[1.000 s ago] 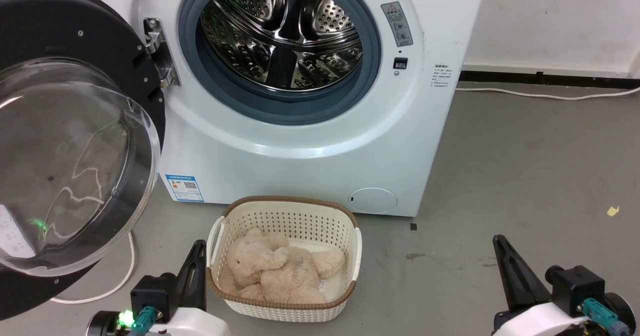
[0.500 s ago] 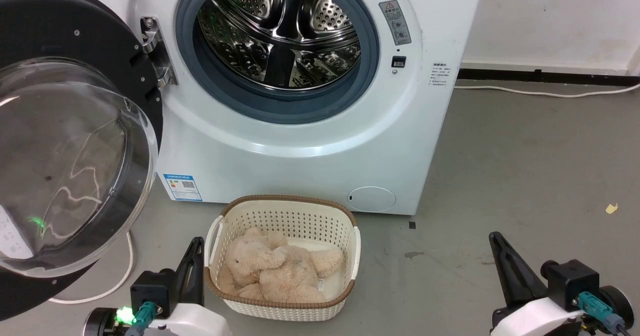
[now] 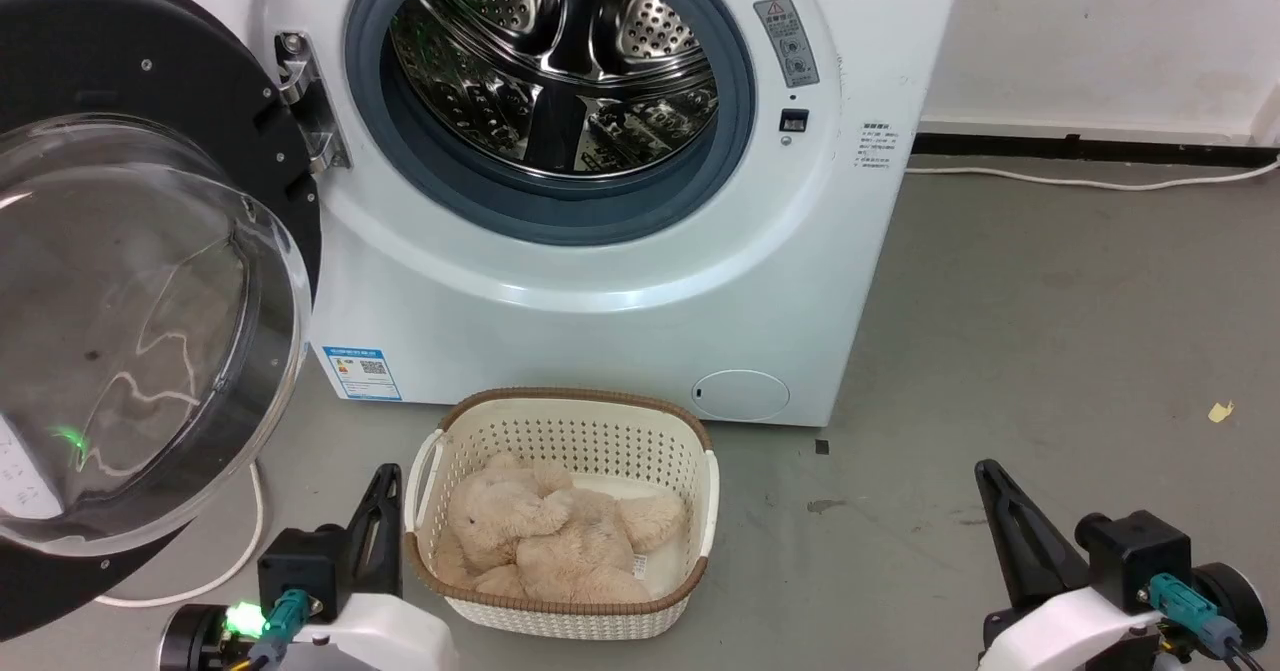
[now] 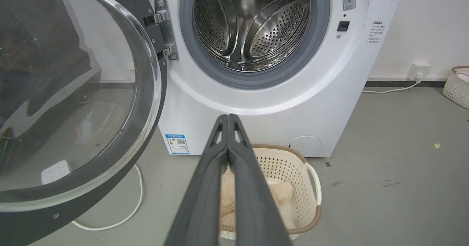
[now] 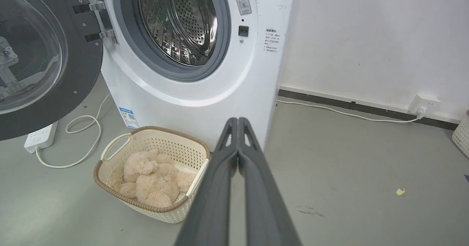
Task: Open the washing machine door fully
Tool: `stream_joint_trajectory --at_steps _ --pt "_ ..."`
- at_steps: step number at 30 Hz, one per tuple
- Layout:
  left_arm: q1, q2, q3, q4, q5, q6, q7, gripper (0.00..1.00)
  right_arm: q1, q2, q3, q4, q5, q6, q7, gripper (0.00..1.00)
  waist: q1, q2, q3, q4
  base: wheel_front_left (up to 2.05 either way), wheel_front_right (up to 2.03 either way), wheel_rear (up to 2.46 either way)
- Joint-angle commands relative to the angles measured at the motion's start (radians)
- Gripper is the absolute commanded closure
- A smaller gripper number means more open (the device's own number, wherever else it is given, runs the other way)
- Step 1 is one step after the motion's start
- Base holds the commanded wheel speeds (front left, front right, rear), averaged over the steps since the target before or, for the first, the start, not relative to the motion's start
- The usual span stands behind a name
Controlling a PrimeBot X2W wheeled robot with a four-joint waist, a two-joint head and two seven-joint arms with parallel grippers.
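1. The left gripper (image 4: 228, 118) has its jaws pressed together on nothing, and so does the right gripper (image 5: 238, 120). Both hang low, touching nothing.
2. Between them a basket (image 3: 575, 394) sits on the floor, just in front of the machine.
3. The washing machine door (image 3: 140, 301) stands swung wide to the robot's left, well clear of the drum (image 3: 560, 71).
4. The opening looks done or nearly so; at most a last outward push is left.

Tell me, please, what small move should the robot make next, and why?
Probably only a light check: bring the left gripper to the washing machine door and nudge it further left. The door looks swung wide on its hinge, the drum is fully exposed, and the left gripper and right gripper are both shut, low, touching nothing, so little seems left.
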Motion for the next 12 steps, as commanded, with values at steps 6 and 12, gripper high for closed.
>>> stream_joint_trajectory --at_steps 6,12 --pt "-0.020 -0.016 0.019 -0.009 0.029 -0.009 0.016 1.00 -0.022 0.001 -0.002 -0.007 -0.017 -0.001 0.015 1.00 0.0000 0.0000 0.002 -0.002 0.00 0.00 0.00" --pt "-0.023 -0.022 0.029 -0.012 0.042 -0.014 0.026 1.00 -0.026 0.001 -0.002 -0.008 -0.025 -0.001 0.024 1.00 0.0000 0.0000 0.003 -0.004 0.00 0.00 0.00"
